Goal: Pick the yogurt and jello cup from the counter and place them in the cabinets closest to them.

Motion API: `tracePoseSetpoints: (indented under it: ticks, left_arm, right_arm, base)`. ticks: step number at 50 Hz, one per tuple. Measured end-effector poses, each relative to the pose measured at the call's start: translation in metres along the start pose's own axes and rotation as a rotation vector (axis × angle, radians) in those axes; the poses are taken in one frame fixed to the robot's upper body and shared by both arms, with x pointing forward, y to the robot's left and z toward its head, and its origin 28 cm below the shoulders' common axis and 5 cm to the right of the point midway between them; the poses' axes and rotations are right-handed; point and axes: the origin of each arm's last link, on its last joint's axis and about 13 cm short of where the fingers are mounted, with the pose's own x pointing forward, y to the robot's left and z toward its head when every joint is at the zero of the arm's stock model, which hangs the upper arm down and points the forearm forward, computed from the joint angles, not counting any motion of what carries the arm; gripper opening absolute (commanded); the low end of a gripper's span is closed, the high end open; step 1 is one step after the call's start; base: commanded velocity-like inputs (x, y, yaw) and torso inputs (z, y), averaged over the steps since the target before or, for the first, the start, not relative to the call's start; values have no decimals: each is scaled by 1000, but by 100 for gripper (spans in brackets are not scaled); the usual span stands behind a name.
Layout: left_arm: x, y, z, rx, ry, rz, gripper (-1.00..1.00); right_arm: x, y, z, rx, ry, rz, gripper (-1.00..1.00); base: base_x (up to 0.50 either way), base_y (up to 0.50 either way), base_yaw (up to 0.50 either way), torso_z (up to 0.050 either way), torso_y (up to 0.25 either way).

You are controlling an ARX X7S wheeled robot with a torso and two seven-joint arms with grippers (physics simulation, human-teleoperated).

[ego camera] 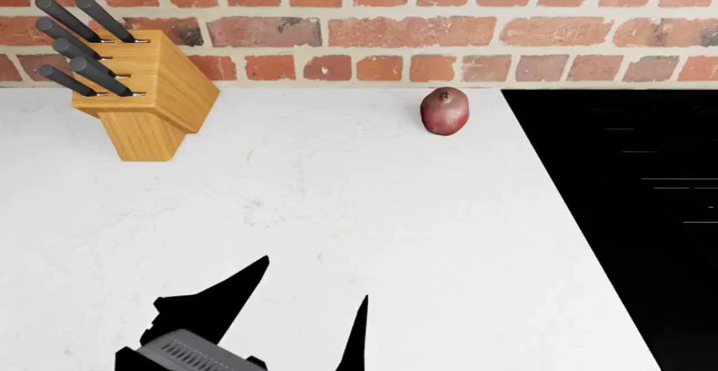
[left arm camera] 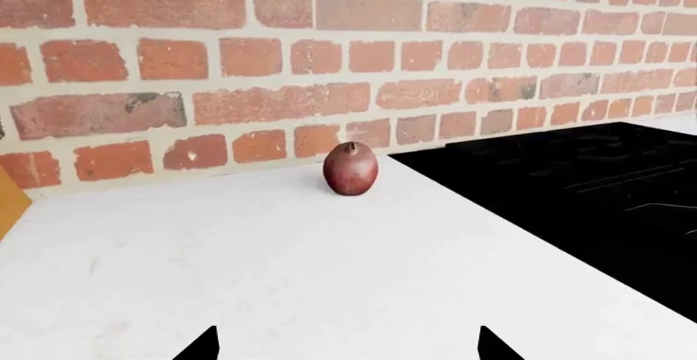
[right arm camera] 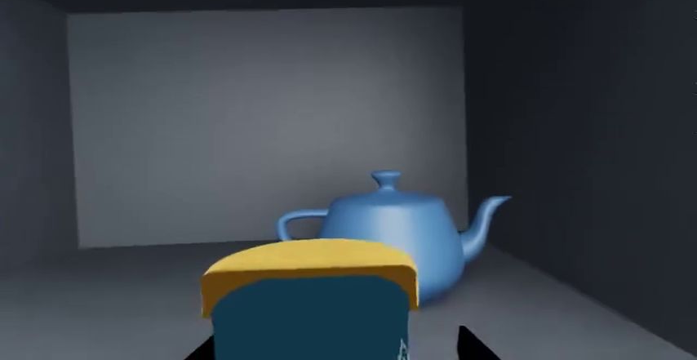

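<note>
Left gripper (ego camera: 308,304) hangs wide and empty over the counter's (ego camera: 371,211) front edge; right gripper (right arm camera: 332,348), inside a dark cabinet (right arm camera: 261,123), grips a yellow-topped cup (right arm camera: 310,303), likely for shelving.

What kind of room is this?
Most likely a kitchen. A wooden knife block stands on a white counter by a black stovetop, with a brick wall behind. The right wrist view shows a blue teapot inside a cabinet.
</note>
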Motion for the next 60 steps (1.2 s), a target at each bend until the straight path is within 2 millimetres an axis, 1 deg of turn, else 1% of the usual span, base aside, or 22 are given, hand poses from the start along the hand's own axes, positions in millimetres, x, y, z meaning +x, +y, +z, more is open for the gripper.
tracePoseSetpoints:
  ticks: [14, 32, 44, 49, 60]
  left_arm:
    - [0, 0, 0, -1, -3, -3, 100]
    - [-3, -3, 2, 3, -13, -11, 100]
    - [-5, -5, 2, 6, -18, -14, 100]
    - [-5, -5, 2, 7, -20, -15, 100]
    - [-5, -6, 1, 7, -21, -18, 100]
  right_arm:
    - [-13, 3, -1, 2, 21, 3, 100]
    - [-38, 8, -2, 14, 54, 45, 100]
    - [-54, 10, -7, 24, 46, 42, 100]
    - [-65, 9, -8, 42, 34, 40, 100]
    - [-95, 5, -12, 85, 4, 48, 100]
  base:
    - [0, 0, 0, 0, 0]
    - [0, 0, 0, 0, 0]
    - [0, 0, 0, 0, 0]
    - [0, 0, 0, 0, 0]
    - [0, 0, 0, 0, 0]
